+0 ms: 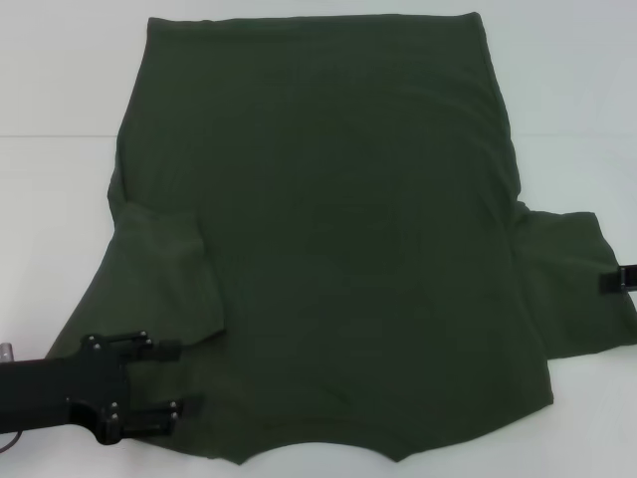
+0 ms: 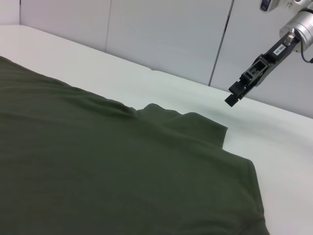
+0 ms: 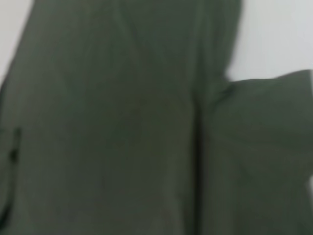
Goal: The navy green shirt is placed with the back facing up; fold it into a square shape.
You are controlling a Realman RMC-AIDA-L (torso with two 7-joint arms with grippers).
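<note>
The navy green shirt lies spread flat on the white table, hem at the far side and neckline nearest me. Its left sleeve is folded in over the body. Its right sleeve lies spread out to the side. My left gripper is open, low over the shirt's near left corner, fingers pointing toward the middle. Only the tip of my right gripper shows at the right edge by the right sleeve. In the left wrist view my right gripper hangs above the table beyond that sleeve. The right wrist view shows the shirt close up.
Bare white table surrounds the shirt at left, right and near right. A pale wall rises behind the table's far edge in the left wrist view.
</note>
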